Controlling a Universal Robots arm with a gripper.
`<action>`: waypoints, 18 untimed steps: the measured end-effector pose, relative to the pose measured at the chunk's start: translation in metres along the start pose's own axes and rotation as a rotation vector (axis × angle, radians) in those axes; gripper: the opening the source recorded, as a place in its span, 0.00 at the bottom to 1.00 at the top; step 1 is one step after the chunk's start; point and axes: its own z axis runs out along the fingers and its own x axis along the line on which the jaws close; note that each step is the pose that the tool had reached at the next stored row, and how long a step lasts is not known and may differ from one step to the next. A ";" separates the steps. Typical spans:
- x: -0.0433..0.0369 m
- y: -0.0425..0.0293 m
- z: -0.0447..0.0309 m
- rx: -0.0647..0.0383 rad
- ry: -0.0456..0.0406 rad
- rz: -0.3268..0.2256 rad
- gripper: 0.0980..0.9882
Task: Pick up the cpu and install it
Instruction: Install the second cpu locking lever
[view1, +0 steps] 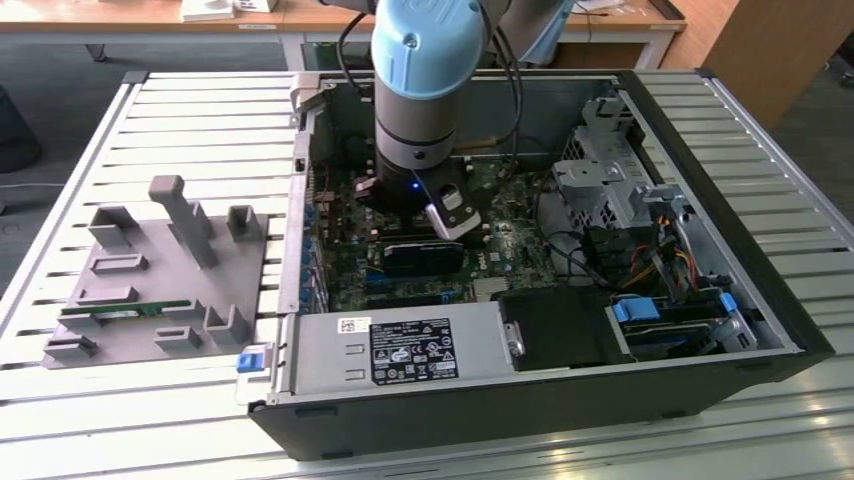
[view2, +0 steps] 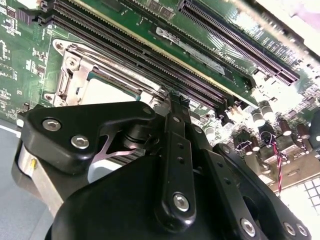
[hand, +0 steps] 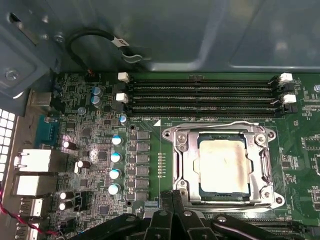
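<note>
You see cpu (hand: 223, 166) seated flat in metal socket frame (hand: 180, 165) on motherboard (hand: 150, 150), just beside four black memory slots (hand: 200, 97). Second wrist view: pale cpu (view2: 107, 91) top peeks beyond black gripper (view2: 176, 102) linkage. Gripper (hand: 172, 197) hangs just above socket edge, apart from cpu, holding nothing. Fingers drawn together, tips meeting. Exterior view: arm (view1: 424, 90) reaches down into open computer case (view1: 694, 240), over motherboard (view1: 514, 215).
</note>
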 end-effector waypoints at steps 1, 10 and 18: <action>0.0002 0.0001 0.0003 -0.001 0.0001 0.000 0.01; 0.0009 -0.0005 0.0024 -0.009 0.0001 0.000 0.01; 0.0011 0.0016 -0.0052 -0.010 0.0000 0.000 0.01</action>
